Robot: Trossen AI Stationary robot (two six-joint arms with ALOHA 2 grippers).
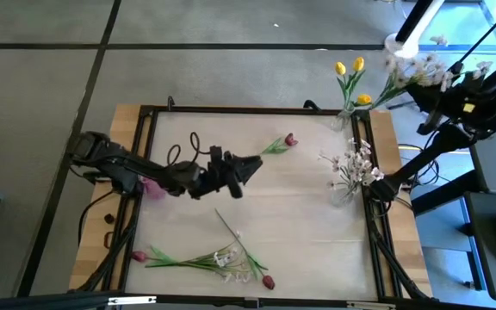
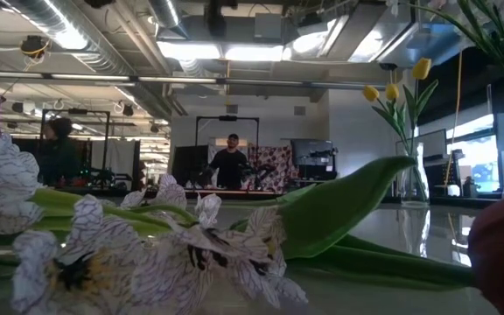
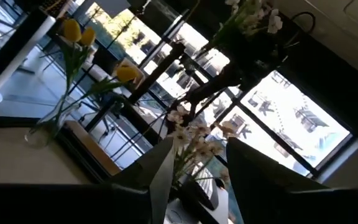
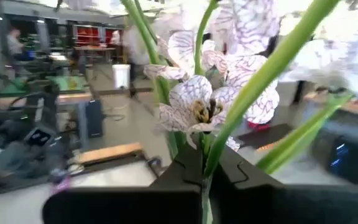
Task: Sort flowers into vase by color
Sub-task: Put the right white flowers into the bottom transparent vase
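Left claw [image 1: 250, 165]: mid-worktop, fingers parted, holding nothing; I'd leave it waiting there.
Loose flowers [image 1: 205, 258]: heap along the near edge; one dark red tulip [image 1: 289, 139] lies near the far edge.
White vase [image 1: 344, 191]: by the right edge, my target.
Right claw [image 4: 202, 186]: clamped tight on a white-blossom stem [image 4: 229, 118], beyond the far-right corner; I'd lower the stem upright into that vase, clear of the yellow tulips [image 1: 349, 67].

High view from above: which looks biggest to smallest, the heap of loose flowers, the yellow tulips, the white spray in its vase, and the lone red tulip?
1. heap of loose flowers, widest by far.
2. yellow tulips and white spray: about alike, so not ranked against each other.
3. lone red tulip, smallest.
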